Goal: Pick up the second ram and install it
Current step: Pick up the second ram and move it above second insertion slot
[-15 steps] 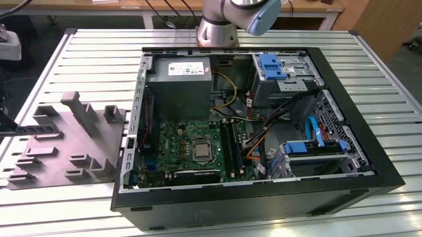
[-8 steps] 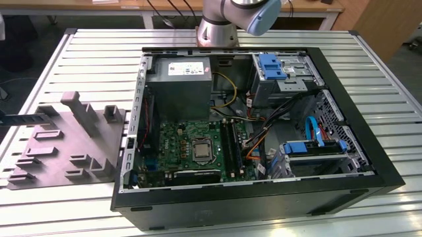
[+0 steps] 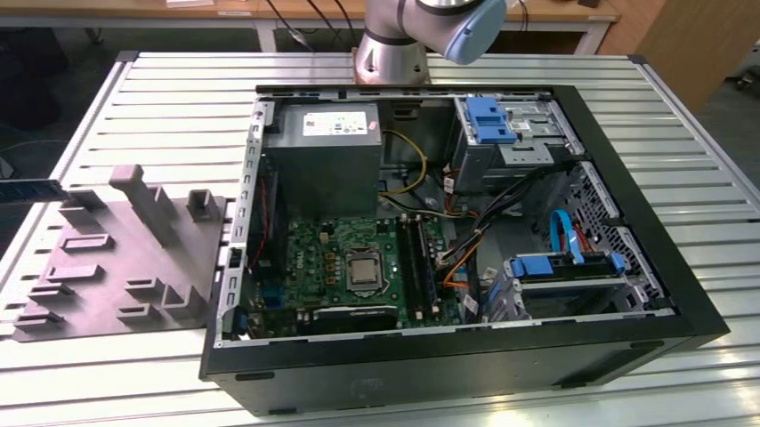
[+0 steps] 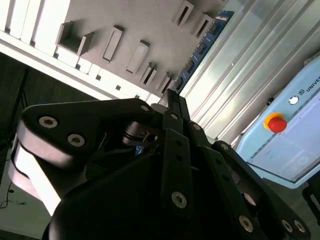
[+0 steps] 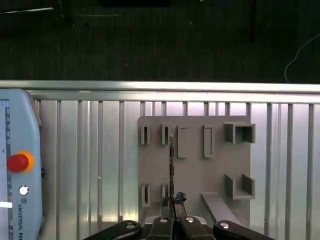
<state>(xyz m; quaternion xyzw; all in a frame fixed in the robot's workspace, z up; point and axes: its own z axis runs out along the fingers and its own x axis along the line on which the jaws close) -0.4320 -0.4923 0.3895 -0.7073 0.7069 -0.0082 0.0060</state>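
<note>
The second ram (image 5: 171,160) is a thin dark blue-green stick with black chips. In the first wrist view I see it edge-on over the grey moulded tray (image 5: 200,175). My gripper (image 5: 173,201) is shut on its near end. In the second wrist view the ram (image 4: 202,45) juts out from the gripper (image 4: 172,95) and runs along the tray's (image 4: 145,20) edge. In the exterior view the ram (image 3: 30,189) hangs level at the far left, above the tray's (image 3: 107,267) left side.
The open computer case (image 3: 416,365) lies on the slatted metal table (image 3: 665,98), to the exterior view's right of the tray. Its motherboard (image 3: 344,267) has long black slot rails (image 3: 418,262). A pendant with a red stop button (image 5: 17,162) lies beside the tray.
</note>
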